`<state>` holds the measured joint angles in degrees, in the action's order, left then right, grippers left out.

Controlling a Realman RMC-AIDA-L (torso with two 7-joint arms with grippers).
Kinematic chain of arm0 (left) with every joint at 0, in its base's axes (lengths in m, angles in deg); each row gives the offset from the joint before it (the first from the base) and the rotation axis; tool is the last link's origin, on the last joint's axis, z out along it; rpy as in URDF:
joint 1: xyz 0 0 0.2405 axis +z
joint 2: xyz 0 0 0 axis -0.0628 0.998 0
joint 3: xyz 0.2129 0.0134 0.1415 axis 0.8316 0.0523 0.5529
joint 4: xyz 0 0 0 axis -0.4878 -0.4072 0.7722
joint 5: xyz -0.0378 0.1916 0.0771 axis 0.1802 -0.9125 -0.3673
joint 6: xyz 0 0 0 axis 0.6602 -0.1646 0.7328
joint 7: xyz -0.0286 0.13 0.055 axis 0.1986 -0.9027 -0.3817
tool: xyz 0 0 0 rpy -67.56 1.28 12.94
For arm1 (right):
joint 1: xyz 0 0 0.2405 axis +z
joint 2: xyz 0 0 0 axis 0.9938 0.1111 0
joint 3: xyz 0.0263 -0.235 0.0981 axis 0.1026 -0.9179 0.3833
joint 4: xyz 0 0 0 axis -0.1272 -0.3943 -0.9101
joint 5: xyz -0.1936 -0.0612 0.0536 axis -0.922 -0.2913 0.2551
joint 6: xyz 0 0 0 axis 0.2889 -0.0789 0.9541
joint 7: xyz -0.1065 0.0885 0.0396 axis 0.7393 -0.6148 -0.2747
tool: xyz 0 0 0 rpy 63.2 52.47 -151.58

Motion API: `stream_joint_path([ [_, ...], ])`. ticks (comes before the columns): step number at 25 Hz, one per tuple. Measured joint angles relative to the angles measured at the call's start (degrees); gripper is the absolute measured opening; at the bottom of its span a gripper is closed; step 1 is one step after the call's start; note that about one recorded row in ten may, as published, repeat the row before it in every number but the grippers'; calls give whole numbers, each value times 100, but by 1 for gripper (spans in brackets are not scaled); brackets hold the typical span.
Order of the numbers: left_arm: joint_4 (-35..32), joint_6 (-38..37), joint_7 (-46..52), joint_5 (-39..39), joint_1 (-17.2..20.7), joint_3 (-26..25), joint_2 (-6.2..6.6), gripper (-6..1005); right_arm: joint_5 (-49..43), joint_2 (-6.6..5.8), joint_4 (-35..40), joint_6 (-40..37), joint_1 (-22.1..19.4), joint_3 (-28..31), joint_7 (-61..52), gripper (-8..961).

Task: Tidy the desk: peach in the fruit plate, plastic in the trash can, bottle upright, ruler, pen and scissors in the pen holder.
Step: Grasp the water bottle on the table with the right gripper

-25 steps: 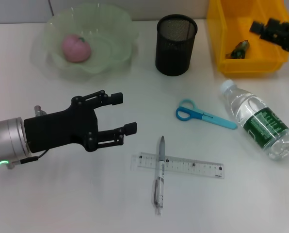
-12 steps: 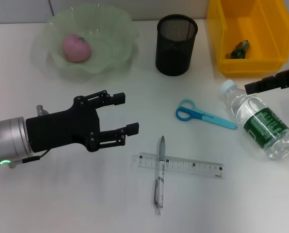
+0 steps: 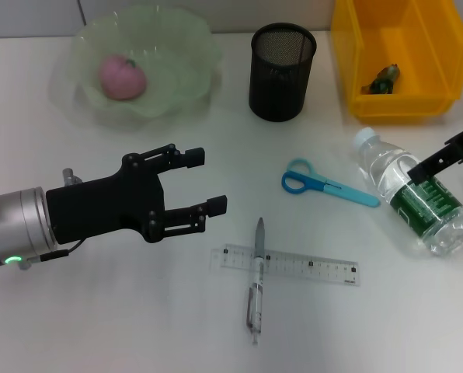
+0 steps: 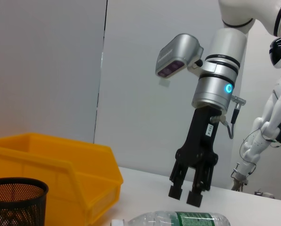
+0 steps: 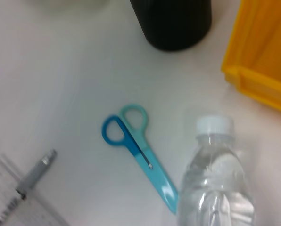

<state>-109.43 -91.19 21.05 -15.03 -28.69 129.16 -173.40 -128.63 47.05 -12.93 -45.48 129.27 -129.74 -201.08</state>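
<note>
With the right hand (image 4: 185, 195) open above the lying bottle (image 3: 416, 201), its body should be straddled squarely before closing; left hand (image 3: 200, 181) open, idle over worktop (image 3: 99, 311).

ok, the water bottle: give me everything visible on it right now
The water bottle is clear plastic with a white cap and a green label with white print around its middle. It lies on its side on the white desk, cap pointing toward the yellow bin, base toward the desk's right edge. The scissors lie just beside it; contact unclear. The right gripper hangs right over its labelled middle, fingers wide apart, not gripping it.
</note>
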Motion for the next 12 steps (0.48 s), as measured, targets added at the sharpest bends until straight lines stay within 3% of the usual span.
stream_joint_path([
  [6, -1, -8, 0, 14, -4, -4, -14, 798, -209, 71, -104, 76, 79, -499, -191, 783],
  [11, -7, -14, 0, 28, -16, -6, -20, 798, -399, 201, -126, 208, 86, -724, -219, 784],
  [12, -10, -16, 0, 34, -26, -6, -21, 798, -598, 278, -132, 286, 86, -757, -229, 784],
])
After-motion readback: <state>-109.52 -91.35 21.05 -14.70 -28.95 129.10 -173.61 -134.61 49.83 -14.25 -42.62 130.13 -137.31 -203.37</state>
